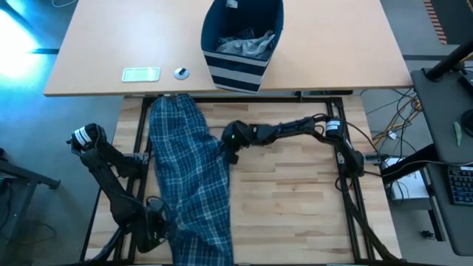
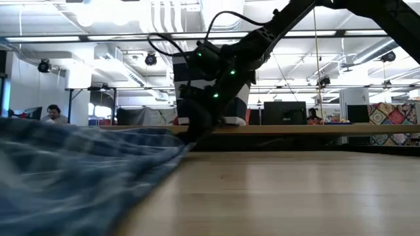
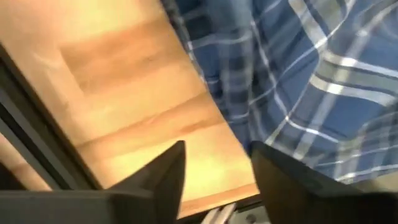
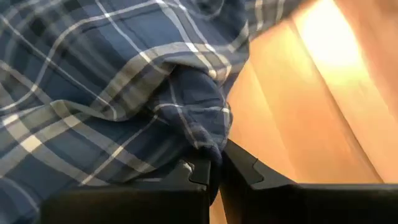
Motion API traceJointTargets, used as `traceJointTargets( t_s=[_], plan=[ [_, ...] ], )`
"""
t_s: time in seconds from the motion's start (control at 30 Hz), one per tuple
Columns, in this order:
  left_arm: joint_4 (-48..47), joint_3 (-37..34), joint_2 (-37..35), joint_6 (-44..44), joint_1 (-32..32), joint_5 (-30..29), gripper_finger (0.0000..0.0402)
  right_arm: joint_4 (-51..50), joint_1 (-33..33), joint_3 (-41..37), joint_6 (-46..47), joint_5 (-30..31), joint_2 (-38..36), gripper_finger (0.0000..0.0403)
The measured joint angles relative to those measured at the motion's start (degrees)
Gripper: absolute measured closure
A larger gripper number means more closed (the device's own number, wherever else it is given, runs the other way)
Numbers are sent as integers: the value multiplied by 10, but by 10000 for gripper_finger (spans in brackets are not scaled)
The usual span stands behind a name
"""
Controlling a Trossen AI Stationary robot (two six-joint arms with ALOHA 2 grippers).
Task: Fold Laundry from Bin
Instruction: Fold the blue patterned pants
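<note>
We have one garment out: the blue-and-white plaid cloth trousers (image 1: pixel 188 177) lie lengthwise on the wooden bench (image 1: pixel 295 199), unfolded. Our right gripper (image 4: pixel 214 167) pinches their edge; the left gripper (image 3: pixel 214 171) stands open beside them. More laundry waits in the striped navy fabric bin (image 1: pixel 244 70).

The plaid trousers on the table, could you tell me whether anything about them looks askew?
Yes: the plaid trousers overhang the wooden table's near edge, and their right edge is bunched where the right claw pinches it shut.
</note>
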Motion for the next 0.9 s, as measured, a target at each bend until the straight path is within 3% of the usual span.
traceJointTargets(
  t_s=[0.17, 0.37, 0.53, 0.67, 0.77, 0.9],
  plan=[
    [-90, 22, -49, 12, 33, -94, 163, -96, -41, 0, -5, -55, -38, 328],
    [-101, -43, -138, 86, 147, -214, 161, -123, -77, 0, -12, -125, -64, 239],
    [-12, -147, -176, 247, 309, -219, 177, -116, -71, -5, -14, -122, -47, 203],
    [97, -234, -170, 396, 427, -154, 188, -123, -71, -7, -21, -46, -29, 198],
    [86, -278, -160, 436, 493, -107, 194, -127, -83, -7, -37, 9, -29, 197],
    [55, -293, -169, 495, 546, -106, 199, -153, -110, -7, -54, 34, -61, 197]
  ],
)
